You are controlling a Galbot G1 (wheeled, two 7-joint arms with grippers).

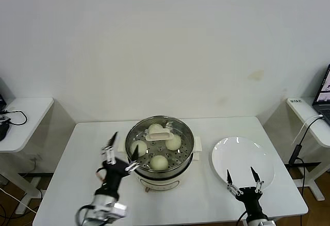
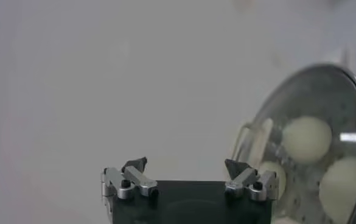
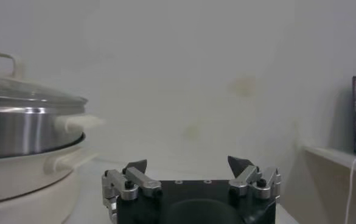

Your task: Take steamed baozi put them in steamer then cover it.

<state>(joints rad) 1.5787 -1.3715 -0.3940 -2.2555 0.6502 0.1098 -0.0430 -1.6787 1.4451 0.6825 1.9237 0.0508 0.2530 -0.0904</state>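
Baozi [image 1: 160, 162], four cream-white round buns, sit under the clear glass cover [image 1: 160, 135] on the steel steamer [image 1: 160, 170]; left end effector [image 1: 121, 152] gapes empty just beside its rim, right end effector [image 1: 242, 176] open, farther off.

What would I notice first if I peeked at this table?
Probably the round shiny steel steamer in the middle of the white table, with four cream-white steamed buns showing through its clear glass lid. To its right lies a flat white round plate with nothing on it. The left hand stands open beside the steamer, and the right hand open at the plate's near edge.
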